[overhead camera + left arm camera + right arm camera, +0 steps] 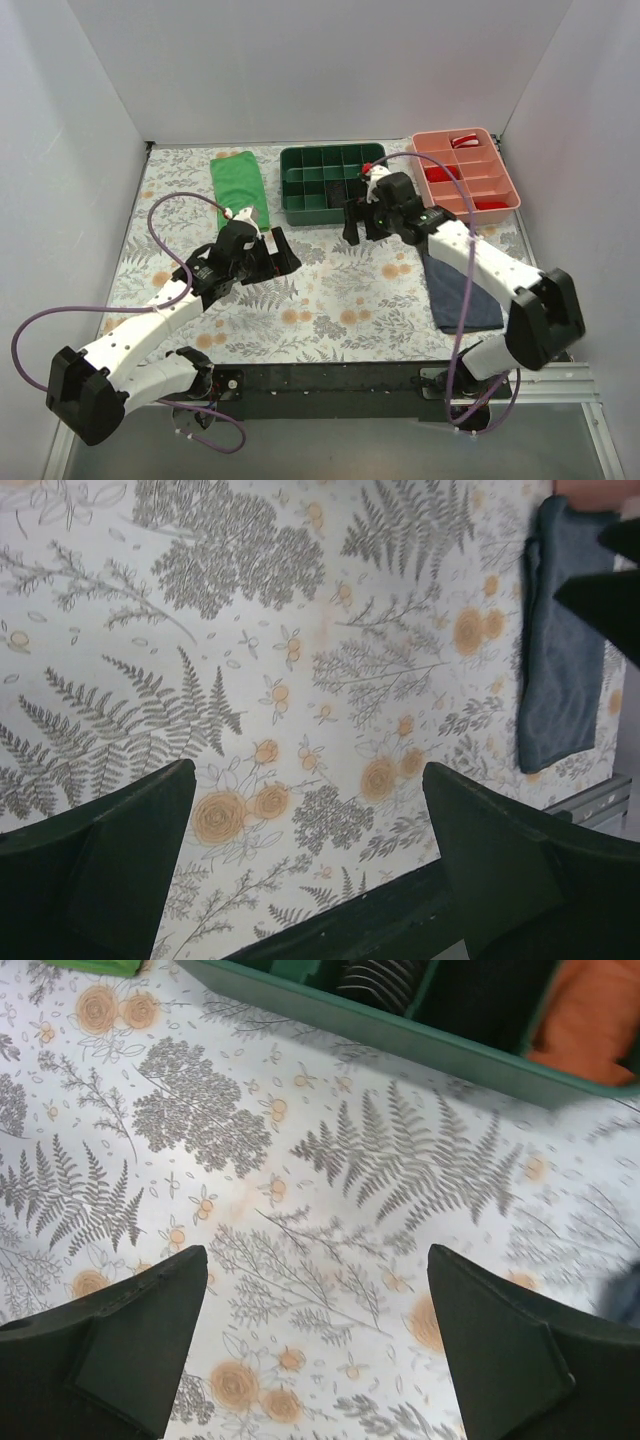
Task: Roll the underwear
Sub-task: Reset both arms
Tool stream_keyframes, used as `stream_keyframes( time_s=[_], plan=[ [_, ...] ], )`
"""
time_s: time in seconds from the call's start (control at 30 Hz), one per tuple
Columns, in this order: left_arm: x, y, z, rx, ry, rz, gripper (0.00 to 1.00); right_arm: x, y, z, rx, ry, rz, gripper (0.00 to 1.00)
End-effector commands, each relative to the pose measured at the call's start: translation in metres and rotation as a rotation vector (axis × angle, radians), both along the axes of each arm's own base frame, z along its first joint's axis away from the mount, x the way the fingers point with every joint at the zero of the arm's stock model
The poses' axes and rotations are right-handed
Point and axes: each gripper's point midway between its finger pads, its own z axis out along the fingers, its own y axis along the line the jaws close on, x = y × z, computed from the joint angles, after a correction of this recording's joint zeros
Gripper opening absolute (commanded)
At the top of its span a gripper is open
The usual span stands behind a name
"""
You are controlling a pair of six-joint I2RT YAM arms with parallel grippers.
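The underwear, a dark roll with fine pale stripes, lies in a compartment of the green divided tray; in the top view it is a dark patch in the tray's near right part. My right gripper hovers just in front of that tray, open, with only the flowered table cover between its fingers. Over the middle left of the table my left gripper is also open and holds nothing.
A bright green folded cloth lies at the back left. A navy folded garment lies at the right under the right arm. A pink tray with red items stands at the back right. White walls enclose the table.
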Motion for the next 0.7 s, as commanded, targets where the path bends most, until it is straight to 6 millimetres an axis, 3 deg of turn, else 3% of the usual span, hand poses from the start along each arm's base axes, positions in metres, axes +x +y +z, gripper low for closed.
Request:
stream_keyframes(
  time_s=[0.0,0.03,0.07,0.1,0.13,0.17,0.27,0.43,0.57,0.67],
  plan=[
    [0.024,0.0,0.05,-0.038,-0.158,0.038,0.98,-0.012,-0.049,0.021,-0.068,-0.113,-0.149,0.99],
    [0.026,-0.001,0.053,-0.041,-0.166,0.038,0.98,-0.02,-0.06,0.012,-0.092,-0.1,-0.175,0.99],
    [0.028,-0.002,0.056,-0.039,-0.171,0.039,0.98,-0.025,-0.073,0.025,-0.079,-0.14,-0.231,0.99],
    [0.03,-0.004,0.065,-0.046,-0.185,0.036,0.98,-0.029,-0.082,0.026,-0.081,-0.149,-0.265,0.99],
    [0.031,-0.004,0.066,-0.044,-0.185,0.037,0.98,-0.039,-0.095,0.013,-0.109,-0.132,-0.298,0.99],
    [0.033,-0.005,0.071,-0.046,-0.198,0.033,0.98,-0.043,-0.111,0.025,-0.099,-0.186,-0.364,0.98],
    [0.037,-0.005,0.084,-0.06,-0.23,0.044,0.98,-0.061,-0.141,0.02,-0.07,-0.224,-0.497,0.99],
    [0.049,-0.004,0.102,-0.055,-0.295,0.069,0.98,-0.084,-0.174,0.011,-0.057,-0.283,-0.595,0.98],
    [0.058,-0.007,0.104,-0.038,-0.315,0.06,0.98,-0.097,-0.202,0.003,-0.076,-0.308,-0.709,0.99],
    [0.063,-0.005,0.103,-0.02,-0.303,0.087,0.98,-0.1,-0.208,-0.002,-0.039,-0.325,-0.76,0.98]
  ],
)
